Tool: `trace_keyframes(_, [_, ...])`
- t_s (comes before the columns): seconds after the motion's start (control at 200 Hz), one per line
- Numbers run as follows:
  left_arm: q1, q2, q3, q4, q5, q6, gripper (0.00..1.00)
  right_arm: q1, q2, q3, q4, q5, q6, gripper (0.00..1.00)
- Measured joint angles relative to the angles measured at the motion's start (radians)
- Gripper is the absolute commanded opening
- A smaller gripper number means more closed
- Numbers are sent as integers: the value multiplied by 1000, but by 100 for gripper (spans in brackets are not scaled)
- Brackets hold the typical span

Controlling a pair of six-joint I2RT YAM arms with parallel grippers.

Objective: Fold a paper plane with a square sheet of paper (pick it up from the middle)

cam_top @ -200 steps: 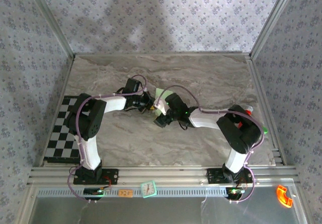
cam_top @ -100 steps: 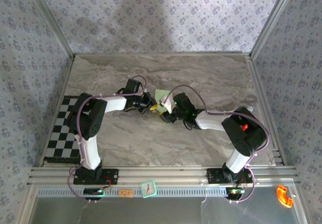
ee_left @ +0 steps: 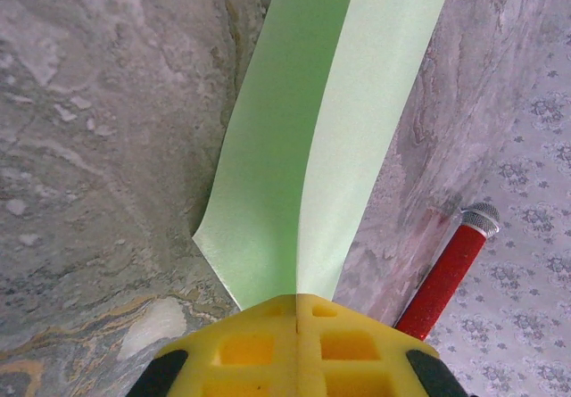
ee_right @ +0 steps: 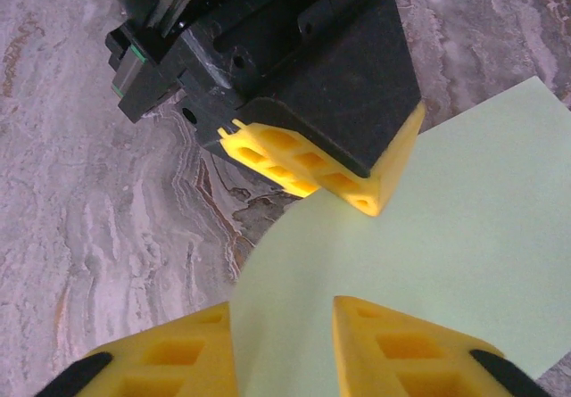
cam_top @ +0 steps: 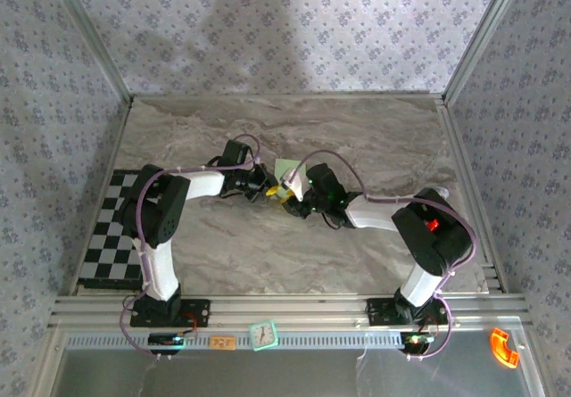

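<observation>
**Nearest:** the right end effector (ee_right: 285, 334), its yellow fingers partly open. They straddle one edge of the thin pale green square sheet of paper (ee_right: 446, 236) without visibly clamping it.

**Beyond:** the left end effector (ee_right: 370, 199), fully closed, pinches the sheet. The sheet bows over the middle of the grey marbled desk (ee_right: 107, 192).

**Risk:** if the right fingers close off-line, the unsupported sheet may buckle or crease askew. Opposed pulls from the two arms may tear it or drag it out of the left pinch.
</observation>
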Motion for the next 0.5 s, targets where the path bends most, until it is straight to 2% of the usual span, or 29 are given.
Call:
trace_keyframes(0.115, [0,0,-3,1,0,0,3,0,11,10,-11,-16,-2,15])
trace_keyframes(0.235, [0,0,-7,0,-1,-6,19,0,19,23,-24,-34,12,8])
trace_keyframes(0.355, [9,-13,-13,-13,-6,5,34,-1,19,24,-30,-65,22,5])
trace_keyframes(0.5, [49,-80,-22,-64,-38,36,41,-7,18,24,-33,-116,42,4])
